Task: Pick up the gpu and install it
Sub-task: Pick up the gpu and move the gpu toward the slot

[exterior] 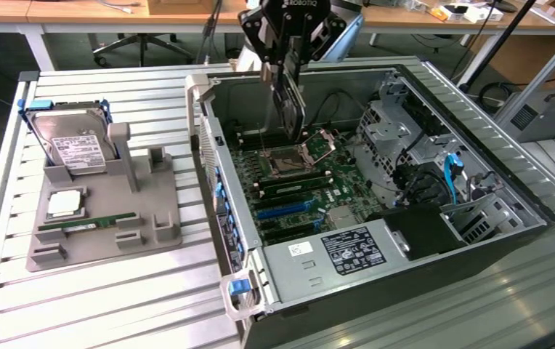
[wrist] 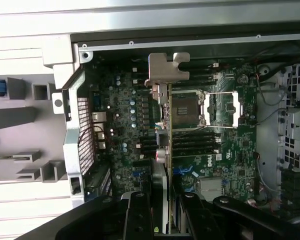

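Hand (exterior: 283, 69): its fingers are being pressed against the two flat faces of the gpu (exterior: 288, 109), so the card is being pinched by its upper part. The card is being held on edge, hanging down inside the open top of the computer case (exterior: 471, 131). In the wrist view the hand (wrist: 162, 210) is being seen with the gpu (wrist: 162, 150) edge-on between its dark fingers (wrist: 139, 215), and the silver bracket (wrist: 168, 67) is being carried at the card's far end. Below the card, the motherboard (exterior: 302, 200) is being exposed on the floor of the case, and the CPU socket (exterior: 285, 161) is lying close under the card's lower edge; whether the card is touching the board cannot be told. On the exterior view's left of the case, a grey holder (exterior: 152, 211) is being carried by the slatted desk (exterior: 112, 305). In the holder a hard drive (exterior: 72, 145) is being propped at a tilt, and a green RAM stick (exterior: 88, 225) is being kept flat in a slot.
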Controlling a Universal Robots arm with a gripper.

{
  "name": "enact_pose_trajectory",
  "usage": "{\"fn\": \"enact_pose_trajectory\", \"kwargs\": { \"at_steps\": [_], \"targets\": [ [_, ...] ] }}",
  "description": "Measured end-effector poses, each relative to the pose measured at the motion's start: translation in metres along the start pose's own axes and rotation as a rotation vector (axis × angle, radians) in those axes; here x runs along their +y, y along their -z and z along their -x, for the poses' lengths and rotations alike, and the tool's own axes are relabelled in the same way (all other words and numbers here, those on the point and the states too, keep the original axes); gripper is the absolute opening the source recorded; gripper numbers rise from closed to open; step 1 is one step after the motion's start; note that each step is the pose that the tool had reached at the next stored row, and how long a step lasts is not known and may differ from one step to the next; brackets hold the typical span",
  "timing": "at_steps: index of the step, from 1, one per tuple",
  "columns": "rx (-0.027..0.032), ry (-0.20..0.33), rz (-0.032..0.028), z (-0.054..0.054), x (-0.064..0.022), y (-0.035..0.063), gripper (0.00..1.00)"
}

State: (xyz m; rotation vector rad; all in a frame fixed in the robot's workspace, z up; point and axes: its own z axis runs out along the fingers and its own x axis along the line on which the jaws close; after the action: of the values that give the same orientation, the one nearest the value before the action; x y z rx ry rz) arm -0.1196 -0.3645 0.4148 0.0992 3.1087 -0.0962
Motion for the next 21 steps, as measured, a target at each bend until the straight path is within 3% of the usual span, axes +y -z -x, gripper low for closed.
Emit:
{"fn": "enact_pose_trajectory", "kwargs": {
  "at_steps": [21],
  "targets": [
    [0.0002,0.000,-0.0031,0.017,0.0004,-0.0059,0.27]
  ]
}}
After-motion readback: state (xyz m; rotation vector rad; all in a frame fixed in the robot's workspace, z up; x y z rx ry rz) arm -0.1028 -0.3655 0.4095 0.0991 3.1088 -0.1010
